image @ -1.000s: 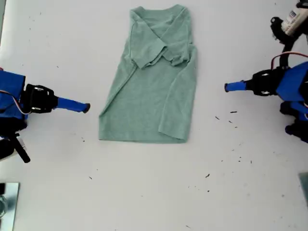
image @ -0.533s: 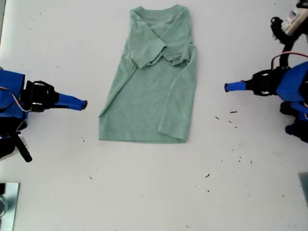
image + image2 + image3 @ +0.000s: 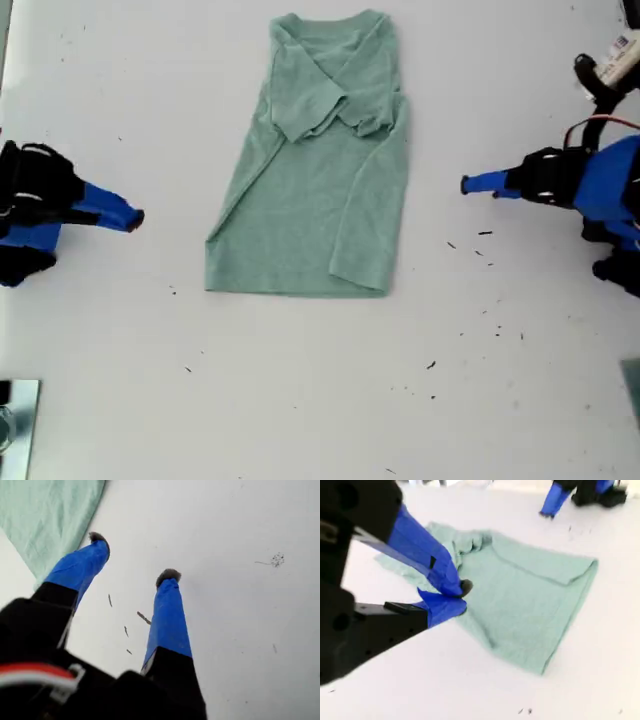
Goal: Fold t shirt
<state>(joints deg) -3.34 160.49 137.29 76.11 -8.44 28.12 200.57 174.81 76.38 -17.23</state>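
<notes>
Readable writing: none. A white label (image 3: 622, 45) sits on dark arm hardware at the upper right of the exterior view, print too small to read. No containers I can identify; a shiny object (image 3: 14, 425) is cut off at the lower left edge of that view, can't tell what it is.

The t shirt (image 3: 315, 190) lies flat on the white table (image 3: 320, 400), upper centre of the exterior view, neckline toward the top edge. Both sleeves are folded in over the chest and the long sides are turned in, so it reads as a narrow panel.

My first gripper (image 3: 465, 185) is at mid right of the exterior view, pointing toward the shirt but clear of it. In the first wrist view its blue fingers (image 3: 167, 610) stand apart with nothing between them, over bare table with dark specks (image 3: 142, 617).

My second gripper (image 3: 135, 218) is at mid left of the exterior view, well clear of the shirt, arm low and pointing at it. In the second wrist view its tips (image 3: 462, 597) are together, nothing held.
</notes>
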